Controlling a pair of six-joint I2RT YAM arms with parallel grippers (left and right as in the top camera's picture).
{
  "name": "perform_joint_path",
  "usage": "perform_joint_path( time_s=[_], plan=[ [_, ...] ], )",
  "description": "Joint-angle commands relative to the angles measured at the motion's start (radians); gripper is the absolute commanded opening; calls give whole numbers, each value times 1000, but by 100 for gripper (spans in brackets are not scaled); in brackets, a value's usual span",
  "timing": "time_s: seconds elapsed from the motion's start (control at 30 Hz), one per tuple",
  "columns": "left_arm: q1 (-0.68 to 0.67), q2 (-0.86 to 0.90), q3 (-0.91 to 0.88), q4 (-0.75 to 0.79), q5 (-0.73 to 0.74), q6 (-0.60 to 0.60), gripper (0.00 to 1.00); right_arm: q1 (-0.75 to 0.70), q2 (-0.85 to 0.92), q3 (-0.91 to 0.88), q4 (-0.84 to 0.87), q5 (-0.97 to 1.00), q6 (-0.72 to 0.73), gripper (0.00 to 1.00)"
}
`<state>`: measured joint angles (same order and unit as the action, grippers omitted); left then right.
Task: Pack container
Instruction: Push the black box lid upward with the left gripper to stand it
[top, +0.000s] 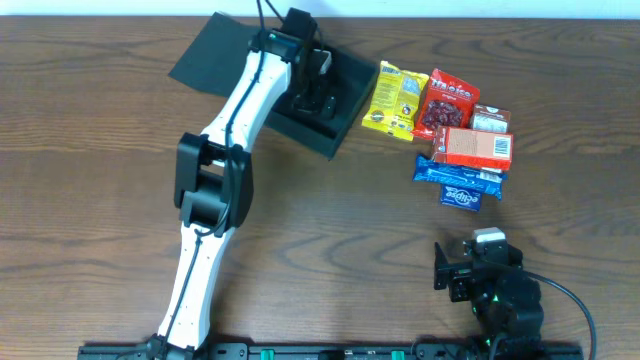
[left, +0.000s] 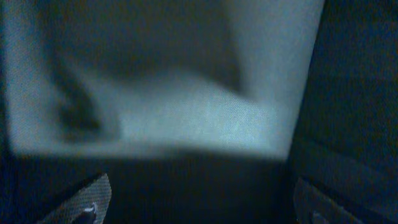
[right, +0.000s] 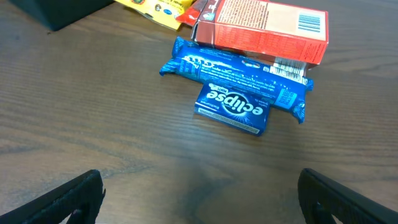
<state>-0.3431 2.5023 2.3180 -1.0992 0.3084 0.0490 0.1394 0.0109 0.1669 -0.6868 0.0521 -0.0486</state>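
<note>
The dark container lies at the table's back centre, its flap lid open to the upper left. My left gripper is down inside it. The left wrist view is dark and blurred, showing only a pale patch beyond dark walls, with the fingers wide apart and nothing between them. The snacks lie right of the box: a yellow packet, a red packet, an orange-red carton, a blue bar and a blue gum pack. My right gripper is open and empty over bare table.
A small packet lies behind the carton. In the right wrist view the blue bar, gum pack and carton lie ahead, with a corner of the container at the upper left. The table is wood-grain brown.
</note>
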Motion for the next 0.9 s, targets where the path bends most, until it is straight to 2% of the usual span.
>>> perform_joint_path(
  time_s=[0.0, 0.17, 0.3, 0.37, 0.5, 0.7, 0.77, 0.87],
  plan=[
    [16, -75, -2, -78, -5, -1, 95, -7, -5, -8, -1, -1, -9, 99],
    [19, -77, -2, -220, -4, -6, 95, -7, -5, -8, -1, -1, -9, 99],
    [19, -77, -2, -248, 11, -99, 95, -7, -5, -8, -1, -1, -9, 99],
    [19, -77, -2, -255, 77, -124, 95, -7, -5, -8, -1, -1, -9, 99],
    [19, -77, -2, -259, 341, -124, 95, -7, -5, -8, -1, -1, -9, 99],
    [19, -77, -2, -263, 405, -137, 95, -7, -5, -8, -1, 0, -9, 99],
    [24, -77, -2, -257, 399, -204, 95, -7, -5, -8, -1, -1, -9, 99],
    [29, -80, 2, -245, 294, -390, 96, -7, -5, -8, -1, -1, -9, 99]
  ],
)
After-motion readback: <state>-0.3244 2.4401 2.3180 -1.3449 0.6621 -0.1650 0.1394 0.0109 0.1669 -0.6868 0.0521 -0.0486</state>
